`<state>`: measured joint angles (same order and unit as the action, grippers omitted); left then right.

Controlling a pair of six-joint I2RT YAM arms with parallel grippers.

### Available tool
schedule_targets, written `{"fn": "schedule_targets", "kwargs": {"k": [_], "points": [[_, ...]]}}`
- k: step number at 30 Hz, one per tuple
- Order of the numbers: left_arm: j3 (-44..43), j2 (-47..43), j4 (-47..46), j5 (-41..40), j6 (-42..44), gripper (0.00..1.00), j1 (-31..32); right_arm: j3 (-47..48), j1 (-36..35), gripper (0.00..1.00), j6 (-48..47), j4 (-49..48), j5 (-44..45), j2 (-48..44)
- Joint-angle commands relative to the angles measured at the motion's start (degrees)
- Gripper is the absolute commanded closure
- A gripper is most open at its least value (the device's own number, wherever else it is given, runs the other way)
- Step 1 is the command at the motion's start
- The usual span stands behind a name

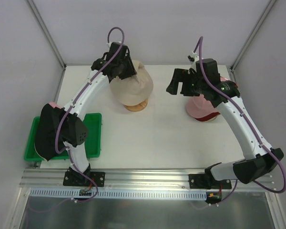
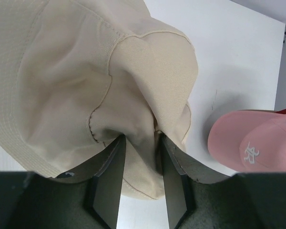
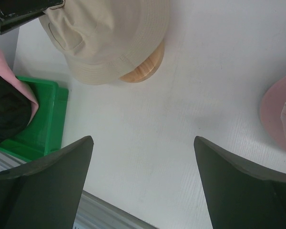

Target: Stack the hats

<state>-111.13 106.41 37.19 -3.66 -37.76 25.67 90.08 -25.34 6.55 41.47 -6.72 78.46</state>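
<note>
Left end effector (image 2: 140, 143) is on the beige bucket hat (image 1: 133, 88) atop the wooden stand (image 1: 136, 107) by the bench's (image 1: 157, 138) far edge, fingers slightly apart astride a fold, grip impossible to tell, while the right end effector (image 3: 143, 143) hangs spread wide, empty, beside the pink cap (image 1: 200, 107) near the far right corner.

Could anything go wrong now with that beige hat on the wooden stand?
1. A fold of the beige hat lies between the fingers of the left gripper. If the arm pulls away, it may drag the hat off the stand.
2. The hat sits crumpled and off-centre, with the stand showing on one side, so it, or the next hat stacked on it, could slide off.
</note>
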Motion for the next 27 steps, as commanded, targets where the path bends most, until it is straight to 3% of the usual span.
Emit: {"fn": "schedule_targets", "kwargs": {"k": [1,10,19,27], "points": [[1.0,-1.6,-0.2,-0.6,-0.6,0.64,-0.8,-0.1,0.3,0.07,-0.7,-0.4,0.1,0.2],[2.9,-2.4,-0.5,-1.2,-1.0,0.64,-1.2,-0.6,0.3,0.07,-0.7,-0.8,0.1,0.4],[6.1,-5.0,-1.0,-2.8,-1.0,0.49,-1.3,-1.0,0.3,0.07,-0.6,-1.3,-0.2,0.3],[5.7,-4.8,-1.1,-2.6,-0.3,0.44,-1.4,-0.2,0.2,0.07,-0.7,-1.3,-0.2,1.5]]}}
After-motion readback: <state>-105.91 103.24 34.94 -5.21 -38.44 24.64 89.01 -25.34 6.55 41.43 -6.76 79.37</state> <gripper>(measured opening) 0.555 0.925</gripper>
